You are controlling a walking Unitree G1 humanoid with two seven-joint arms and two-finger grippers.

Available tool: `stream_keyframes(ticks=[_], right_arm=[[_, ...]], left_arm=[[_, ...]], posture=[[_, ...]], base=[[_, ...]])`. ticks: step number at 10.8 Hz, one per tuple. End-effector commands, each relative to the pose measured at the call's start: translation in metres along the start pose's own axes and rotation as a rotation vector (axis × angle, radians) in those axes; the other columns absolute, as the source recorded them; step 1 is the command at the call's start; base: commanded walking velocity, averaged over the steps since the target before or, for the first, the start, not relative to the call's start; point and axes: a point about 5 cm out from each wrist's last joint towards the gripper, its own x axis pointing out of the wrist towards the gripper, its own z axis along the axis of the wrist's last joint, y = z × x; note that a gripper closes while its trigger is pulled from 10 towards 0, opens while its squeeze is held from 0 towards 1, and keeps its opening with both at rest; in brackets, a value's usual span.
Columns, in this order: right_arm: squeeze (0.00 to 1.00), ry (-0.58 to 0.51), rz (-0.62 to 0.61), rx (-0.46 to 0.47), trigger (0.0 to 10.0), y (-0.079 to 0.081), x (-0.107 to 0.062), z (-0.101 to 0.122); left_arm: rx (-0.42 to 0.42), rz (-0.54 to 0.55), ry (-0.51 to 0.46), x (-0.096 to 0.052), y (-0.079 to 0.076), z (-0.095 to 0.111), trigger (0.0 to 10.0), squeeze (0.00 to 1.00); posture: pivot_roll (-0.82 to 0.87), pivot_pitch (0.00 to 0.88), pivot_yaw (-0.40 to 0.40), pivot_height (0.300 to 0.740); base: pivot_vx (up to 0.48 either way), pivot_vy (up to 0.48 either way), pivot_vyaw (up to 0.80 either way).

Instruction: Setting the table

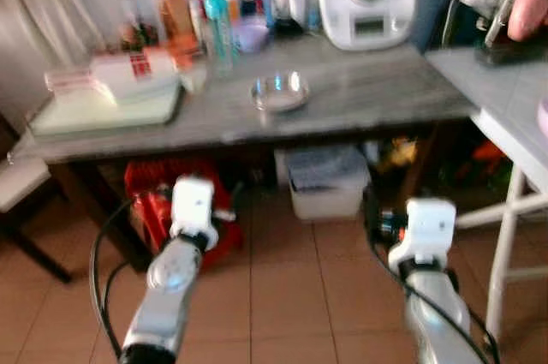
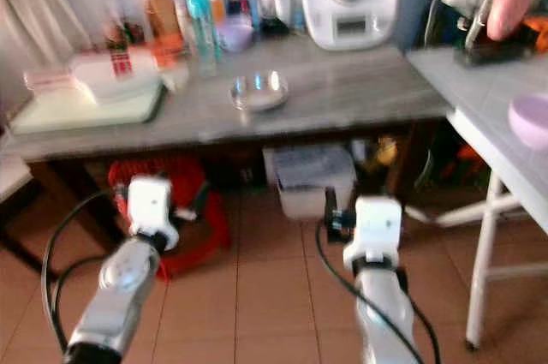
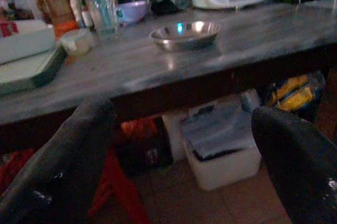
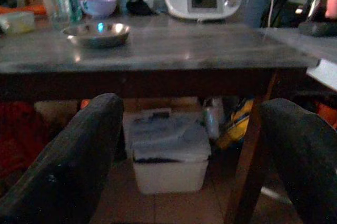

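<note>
The right eye view catches a lilac bowl [image 2: 533, 120] on the white table [image 2: 479, 98]. Shiny steel bowl [image 1: 280, 92] sits upright on the grey counter [image 1: 368, 94]. Left gripper [image 3: 179, 166] and right gripper [image 4: 192, 166] both gape, holding nothing.

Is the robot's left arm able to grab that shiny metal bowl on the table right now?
Probably not yet. The left gripper is open and empty, held low in front of the table, just above the height of its top. The metal bowl has bare tabletop around it, so nothing blocks it.
</note>
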Motion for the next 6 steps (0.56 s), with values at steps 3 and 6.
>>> stream_keyframes(ticks=[3, 6], right_arm=[[0.00, -0.031, 0.023, -0.013, 10.0, 0.0063, 0.0023, 0.0071], [0.00, -0.025, 0.018, -0.017, 10.0, 0.0058, 0.0022, 0.0059]], left_arm=[[0.009, -0.001, -0.009, 0.0019, 0.0051, 0.0034, 10.0, 0.00], [-0.003, -0.008, -0.012, 0.0054, 0.0020, 0.0059, 10.0, 0.00]], posture=[[-0.04, 0.000, 0.094, 0.740], [-0.04, 0.000, 0.095, 0.740]], base=[[0.000, -0.085, 0.31], [0.000, -0.406, 0.64]])
